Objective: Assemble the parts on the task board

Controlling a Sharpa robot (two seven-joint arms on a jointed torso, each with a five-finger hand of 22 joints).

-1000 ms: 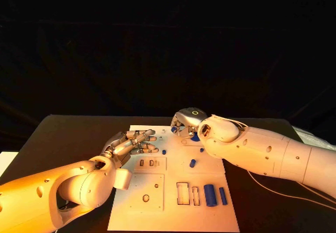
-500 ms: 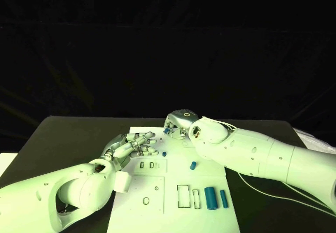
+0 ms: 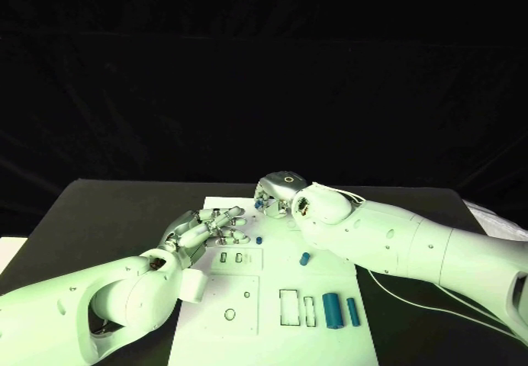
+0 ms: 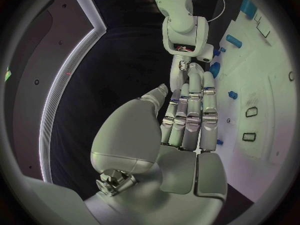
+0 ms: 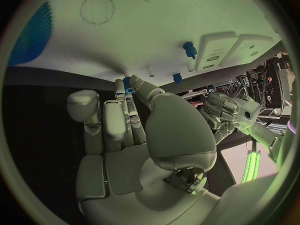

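The right robot hand is at the far edge of the task board, fingers drawn together on a small blue part; the right wrist view shows that blue piece pinched at the fingertips, right against the board's surface, so the hand has hold of it. Over the last second this hand has slid along the far edge toward the left hand — in the head view its blue piece now sits nearer the board's far left corner than before; it is now almost still, and I judge it is about to release the part there, though which hole it aims at cannot be told.

The left robot hand has hardly moved; it is held raised over the board's left side, fingers stretched out side by side and holding nothing.

Just toward the robot from the right hand, a small blue peg and a loose blue piece lie where they were; farther still from both hands, near the board's near edge, two longer blue bars lie side by side next to the rectangular slots — none of these is seated yet, so most of the assembly remains.
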